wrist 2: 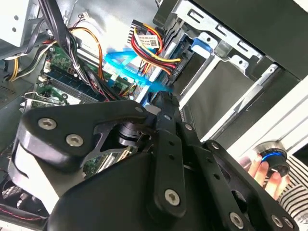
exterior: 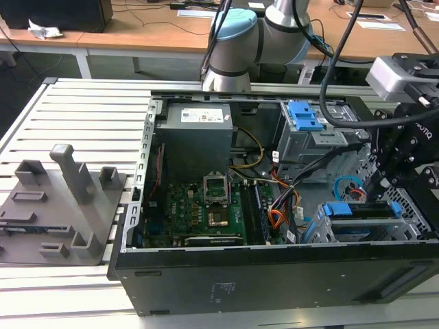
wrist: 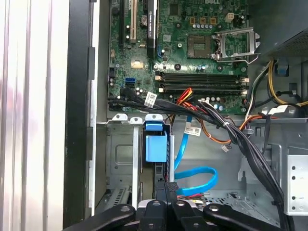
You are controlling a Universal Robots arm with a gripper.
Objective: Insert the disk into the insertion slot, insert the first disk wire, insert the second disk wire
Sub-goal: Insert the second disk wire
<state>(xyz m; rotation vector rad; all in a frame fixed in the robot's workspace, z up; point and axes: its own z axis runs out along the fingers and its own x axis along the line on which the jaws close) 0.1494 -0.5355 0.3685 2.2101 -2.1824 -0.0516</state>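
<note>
The disk [exterior: 362, 210], in its bright blue carrier, sits inside the insertion slot [exterior: 321, 232] of the perforated metal cage at the exterior view's right. In the first wrist view the disk [wrist: 155, 144] shows edge-on between the cage walls [wrist: 120, 154]. My gripper [exterior: 378, 184] hangs just behind the disk's rear end. Its fingers [wrist: 164, 191] are closed together on the black connector of a blue disk wire [wrist: 195, 177], which loops back to the fingertips. In the second wrist view the gripper [wrist 2: 163, 98] is shut, with the blue wire [wrist 2: 126, 65] ending at its tip.
A thick bundle of black, red and orange cables [wrist: 226, 130] crosses just beside the disk. The motherboard [exterior: 206, 205], power supply [exterior: 195, 137] and a taller cage with a blue clip [exterior: 305, 116] fill the case. A grey fixture [exterior: 62, 199] lies outside. A hand [wrist 2: 260, 168] holds a knob.
</note>
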